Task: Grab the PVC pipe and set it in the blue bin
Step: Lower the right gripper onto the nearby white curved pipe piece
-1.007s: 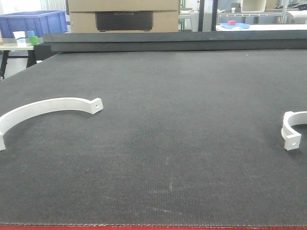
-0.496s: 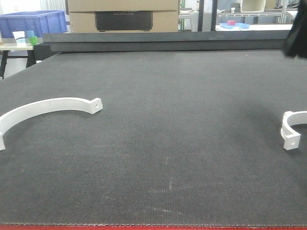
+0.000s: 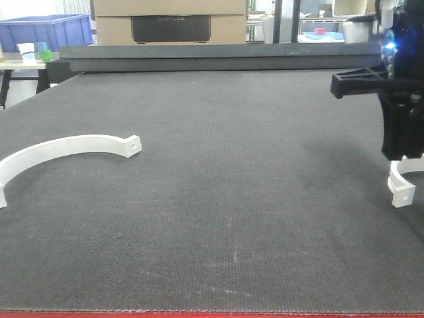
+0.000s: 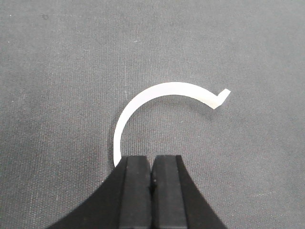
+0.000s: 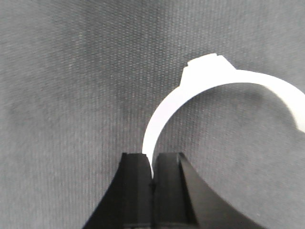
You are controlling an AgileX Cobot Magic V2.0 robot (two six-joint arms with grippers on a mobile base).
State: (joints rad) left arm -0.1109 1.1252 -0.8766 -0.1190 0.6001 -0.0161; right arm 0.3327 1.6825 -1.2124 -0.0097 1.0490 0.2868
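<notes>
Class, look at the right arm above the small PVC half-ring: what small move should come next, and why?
Probably open the right gripper. Its jaws stand shut together just above the PVC pipe, which lies flat on the dark mat; shut, they cannot straddle its wall on descent.

A workshop or lab: a broad bench (image 3: 218, 199) topped with dark felt, a blue bin (image 3: 46, 30), a big cardboard box (image 3: 171, 16) and metal racks (image 3: 318, 18) standing behind it
</notes>
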